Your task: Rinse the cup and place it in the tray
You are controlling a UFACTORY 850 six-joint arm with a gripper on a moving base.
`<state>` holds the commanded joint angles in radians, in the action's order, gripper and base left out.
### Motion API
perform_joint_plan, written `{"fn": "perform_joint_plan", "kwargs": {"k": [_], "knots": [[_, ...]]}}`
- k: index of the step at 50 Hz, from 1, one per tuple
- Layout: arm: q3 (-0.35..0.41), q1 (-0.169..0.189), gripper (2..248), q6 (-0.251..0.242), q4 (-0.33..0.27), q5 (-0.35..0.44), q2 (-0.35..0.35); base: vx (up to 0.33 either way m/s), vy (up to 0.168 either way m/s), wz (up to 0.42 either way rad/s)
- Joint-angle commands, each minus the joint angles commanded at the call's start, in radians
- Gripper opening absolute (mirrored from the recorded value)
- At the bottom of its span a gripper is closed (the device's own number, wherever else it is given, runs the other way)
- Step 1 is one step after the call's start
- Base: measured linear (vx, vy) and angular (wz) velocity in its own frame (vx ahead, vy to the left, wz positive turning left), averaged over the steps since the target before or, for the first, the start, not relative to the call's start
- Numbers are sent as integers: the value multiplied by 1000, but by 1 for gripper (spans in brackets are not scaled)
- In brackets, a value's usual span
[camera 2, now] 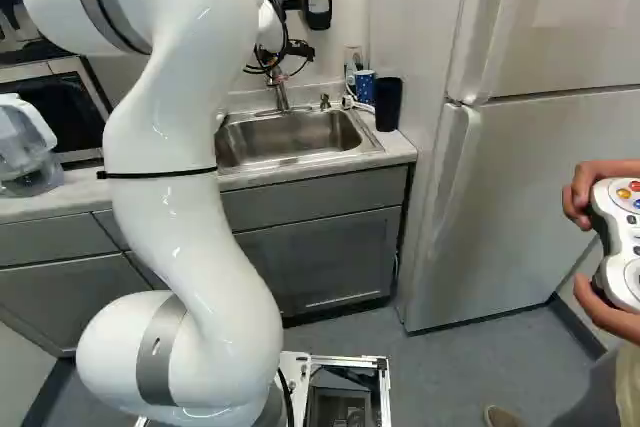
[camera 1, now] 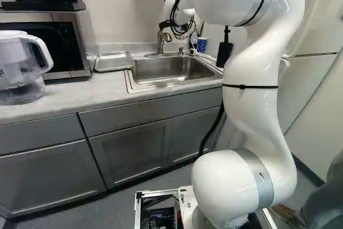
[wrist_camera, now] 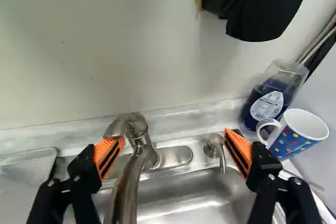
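Note:
High over the sink (camera 1: pixel 171 69), my gripper (camera 1: pixel 166 24) shows only in part in the left base view. In the wrist view the gripper (wrist_camera: pixel 173 139) stands wide open, nothing held, with the faucet (wrist_camera: pixel 137 163) showing between its orange-padded fingers, nearer one of them. The blue cup (wrist_camera: pixel 296 136), white inside with coloured dots and a handle, is upright beside the other finger, clear of it. It stands in the counter's back corner, right of the sink in the right base view, where the cup (camera 2: pixel 364 86) shows small. A metal tray (camera 1: pixel 114 61) lies on the counter left of the sink.
A soap bottle (wrist_camera: pixel 270 98) stands behind the cup, and a black tumbler (camera 2: pixel 388 103) beside it. A water pitcher (camera 1: pixel 24 68) and a microwave (camera 1: pixel 48 38) are left of the tray. A person's hands hold a controller (camera 2: pixel 622 237) near the fridge (camera 2: pixel 500 197).

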<state>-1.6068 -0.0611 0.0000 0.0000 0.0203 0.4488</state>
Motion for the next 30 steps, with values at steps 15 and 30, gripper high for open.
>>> {"fn": "perform_joint_plan", "kwargs": {"k": [15, 30], "knots": [[0, 2, 247, 0, 0, 37, 0, 0, 0, 0], [-5, 4, 247, 0, 0, 74, 4, 0, 0, 0]]}}
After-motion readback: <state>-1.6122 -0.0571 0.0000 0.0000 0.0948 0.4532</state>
